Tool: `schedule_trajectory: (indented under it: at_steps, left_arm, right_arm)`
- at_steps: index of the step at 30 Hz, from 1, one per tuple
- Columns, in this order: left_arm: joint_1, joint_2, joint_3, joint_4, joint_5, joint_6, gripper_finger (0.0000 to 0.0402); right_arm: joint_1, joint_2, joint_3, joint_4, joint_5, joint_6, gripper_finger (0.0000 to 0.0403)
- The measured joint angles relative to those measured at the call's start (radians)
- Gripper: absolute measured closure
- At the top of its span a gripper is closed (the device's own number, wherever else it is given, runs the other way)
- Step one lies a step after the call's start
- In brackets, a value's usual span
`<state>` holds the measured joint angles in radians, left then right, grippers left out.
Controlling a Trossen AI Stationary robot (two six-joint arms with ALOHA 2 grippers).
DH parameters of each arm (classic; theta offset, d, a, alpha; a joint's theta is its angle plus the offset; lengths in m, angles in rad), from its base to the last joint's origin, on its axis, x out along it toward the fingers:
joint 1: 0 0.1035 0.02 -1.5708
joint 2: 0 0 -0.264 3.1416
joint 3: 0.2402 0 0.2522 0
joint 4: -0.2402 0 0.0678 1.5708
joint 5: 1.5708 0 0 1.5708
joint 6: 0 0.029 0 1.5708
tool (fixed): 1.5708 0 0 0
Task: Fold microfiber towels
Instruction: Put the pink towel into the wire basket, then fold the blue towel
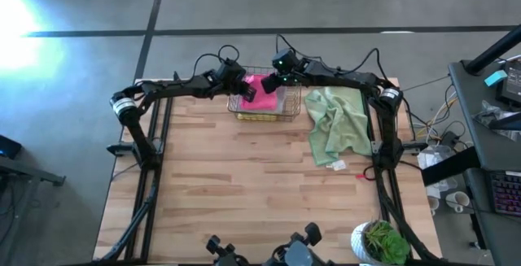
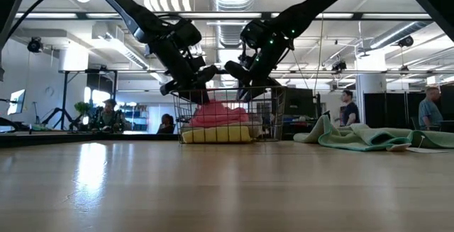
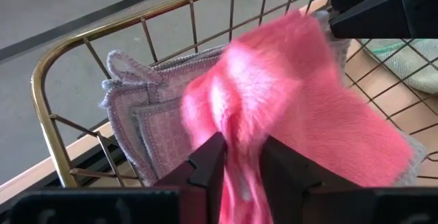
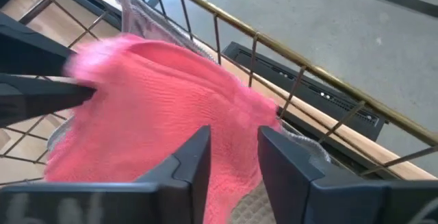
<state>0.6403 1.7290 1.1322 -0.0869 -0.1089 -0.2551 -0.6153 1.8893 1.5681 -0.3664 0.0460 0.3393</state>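
A copper wire basket (image 1: 262,113) stands at the table's far middle. In it a hot pink towel (image 1: 259,93) lies bunched on top of a light grey towel (image 3: 147,118). A yellow towel (image 2: 216,135) lies at the basket's bottom. Both grippers are over the basket, each opening to let go of the pink towel: my left gripper (image 1: 244,89) at the basket's left side, my right gripper (image 1: 275,83) at its far right. A pale sage green towel (image 1: 338,121) lies crumpled on the table to the right of the basket. No lime green towel is in view. My left gripper is letting go of a raised fold of the pink towel (image 3: 241,138) between its two fingers, slanting down from the table's left. The rest of the towel lies slack in the basket on the grey towel. My right gripper parts its two fingers over the pink towel near its far edge (image 4: 236,138), slanting down from the table's right and far side. The cloth bunches up toward the fingers and rests in the basket.
The basket's wire rim (image 3: 41,87) stands close around both grippers. A potted plant (image 1: 381,242) stands at the table's near right corner. The wooden table top (image 1: 236,193) lies bare in front of the basket. People stand in the room beyond the table (image 2: 349,108).
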Motion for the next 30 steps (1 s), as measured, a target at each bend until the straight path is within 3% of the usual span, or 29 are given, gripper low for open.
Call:
schedule_trajectory:
  at_steps: [9, 18, 24, 30]
  left_arm:
    - [0.0, -0.009, 0.032, -0.016, 0.0, 0.0, 0.0262]
    - [0.0, -0.118, 0.056, -0.068, 0.002, 0.035, 0.0253]
    - [-0.008, -0.242, 0.038, -0.162, 0.002, 0.109, 0.0254]
    - [-0.05, -0.345, 0.022, -0.232, 0.002, 0.168, 0.0254]
  right_arm:
    - [-0.01, -0.004, 0.057, -0.114, 0.0, -0.068, 0.0257]
    - [-0.017, -0.064, 0.169, -0.438, -0.001, -0.215, 0.0262]
    - [0.001, -0.191, 0.121, -0.573, 0.0, -0.214, 0.0276]
    - [0.073, -0.355, -0.001, -0.583, -0.002, -0.053, 0.0286]
